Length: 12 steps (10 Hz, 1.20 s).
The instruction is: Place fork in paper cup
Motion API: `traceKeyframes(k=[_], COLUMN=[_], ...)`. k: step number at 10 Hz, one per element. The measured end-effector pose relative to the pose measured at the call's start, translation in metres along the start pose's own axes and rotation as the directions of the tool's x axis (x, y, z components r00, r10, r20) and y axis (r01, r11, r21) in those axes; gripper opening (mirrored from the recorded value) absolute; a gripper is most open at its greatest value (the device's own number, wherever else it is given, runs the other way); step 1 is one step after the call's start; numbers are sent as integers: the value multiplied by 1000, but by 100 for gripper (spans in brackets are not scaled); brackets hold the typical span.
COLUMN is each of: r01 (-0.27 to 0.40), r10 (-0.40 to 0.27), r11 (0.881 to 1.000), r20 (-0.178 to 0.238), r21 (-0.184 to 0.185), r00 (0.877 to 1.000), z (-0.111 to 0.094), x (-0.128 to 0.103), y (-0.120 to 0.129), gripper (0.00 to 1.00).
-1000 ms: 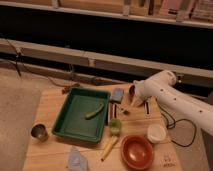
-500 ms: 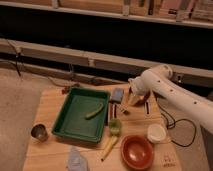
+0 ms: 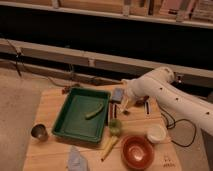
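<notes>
One gripper [image 3: 125, 103], centre frame just beside green tray [image 3: 75, 122], grip state cannot be told; white paper cup [image 3: 156, 133] lower right, beside red-brown bowl [image 3: 136, 152]

One high camera looks down on the table [image 3: 47, 107] — gripper [image 3: 124, 104] mid-frame.

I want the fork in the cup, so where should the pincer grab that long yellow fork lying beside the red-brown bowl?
Probably grip the long yellow fork mid-handle, from straight above, closing across its narrow width: it lies flat and slanted between the green plastic tray and round red-brown bowl. The pincer hangs behind it, by the tray's far right corner.
</notes>
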Motion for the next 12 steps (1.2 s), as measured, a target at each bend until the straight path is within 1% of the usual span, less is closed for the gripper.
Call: traceKeyframes(k=[1,3,4,5,6,7,9,10,11,12], r01=[-18,-72,-92,-117,-146,-158,-173,-173,-174,-173], r10=[18,69,86,108,131,140,147,144,142,139], r11=[1000,996,993,988,982,979,971,966,960,957], r20=[-12,-47,-66,-89,-120,-135,-156,-157,-158,-157], r21=[-15,-62,-80,-101,-120,-131,-168,-192,-217,-232], r00=[1000,997,994,990,984,981,977,977,977,978], z=[11,52,68,86,101,106,121,128,137,142], x=[6,24,32,39,52,57,61,59,59,57], y=[-1,-6,-8,-11,-12,-12,-7,-2,9,15], gripper=[80,80,80,80,80,80,80,80,80,80])
